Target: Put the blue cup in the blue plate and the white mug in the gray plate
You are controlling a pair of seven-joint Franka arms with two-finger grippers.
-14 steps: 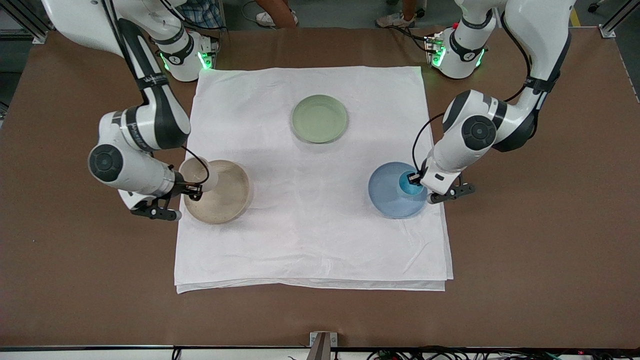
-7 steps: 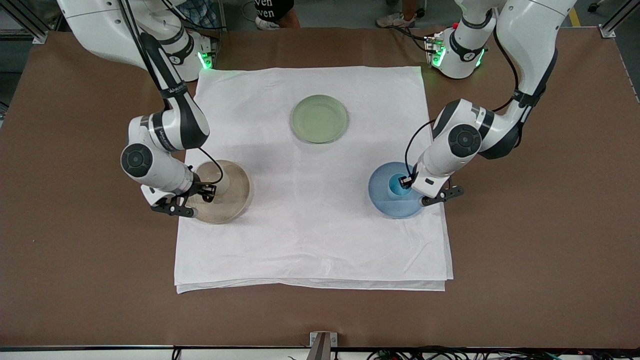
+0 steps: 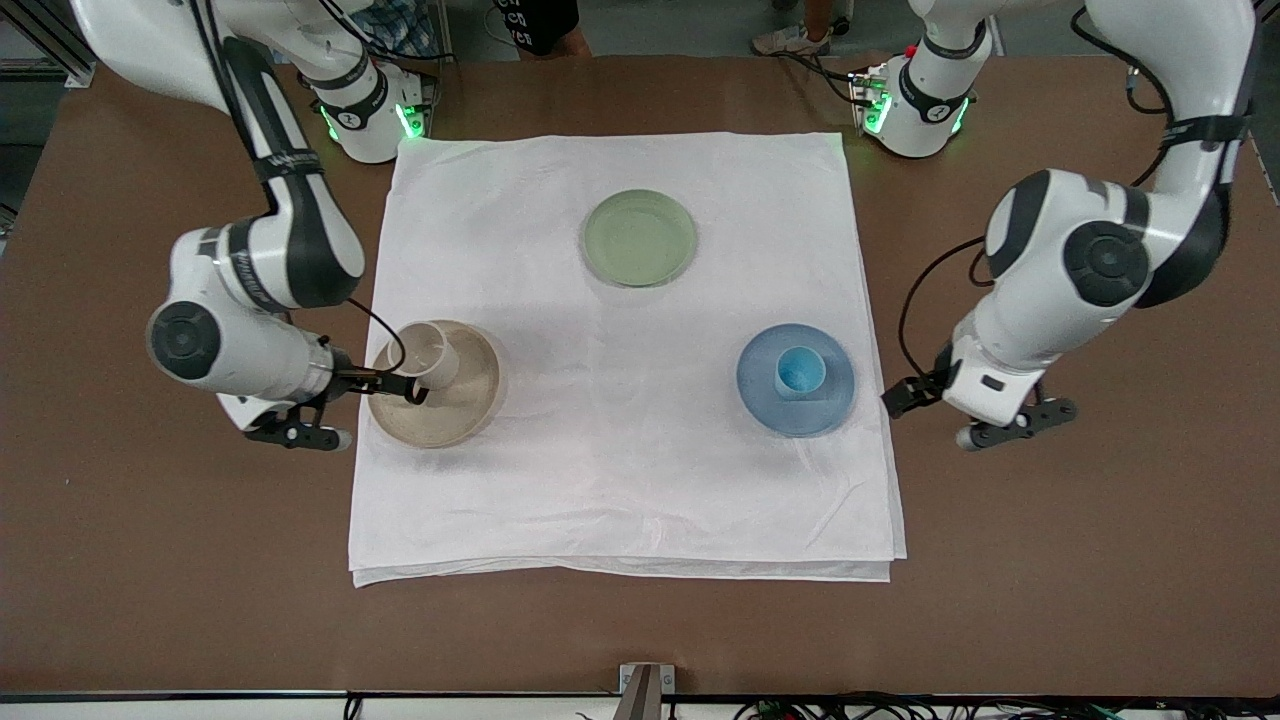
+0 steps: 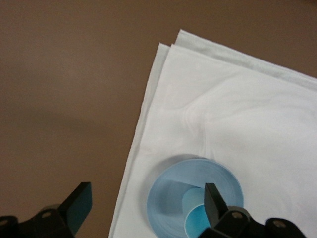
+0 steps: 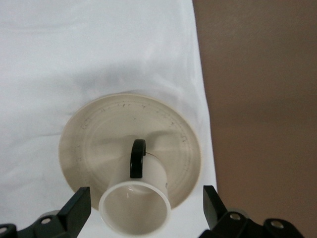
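The blue cup [image 3: 800, 371] stands upright in the blue plate [image 3: 770, 398]. My left gripper [image 3: 902, 393] is open and empty, over the cloth's edge beside that plate, toward the left arm's end. In the left wrist view my left gripper [image 4: 146, 194] is spread wide, with the blue plate [image 4: 166, 196] and blue cup [image 4: 198, 218] below it. The white mug [image 3: 431, 352] stands on the gray plate [image 3: 455, 408], with its dark handle [image 5: 137, 158] showing. My right gripper [image 3: 393, 383] is open at the plate's edge. In the right wrist view my right gripper [image 5: 145, 197] is apart from the white mug [image 5: 134, 210] on both sides.
A sage-green plate [image 3: 638, 238] lies on the white cloth [image 3: 620, 480], farther from the front camera than the other two plates. Brown tabletop [image 3: 1080, 560] surrounds the cloth. The gray plate [image 5: 99, 134] sits near the cloth's edge at the right arm's end.
My left gripper has let go of the blue cup and drawn away toward the left arm's end. My right gripper has let go of the white mug and risen a little.
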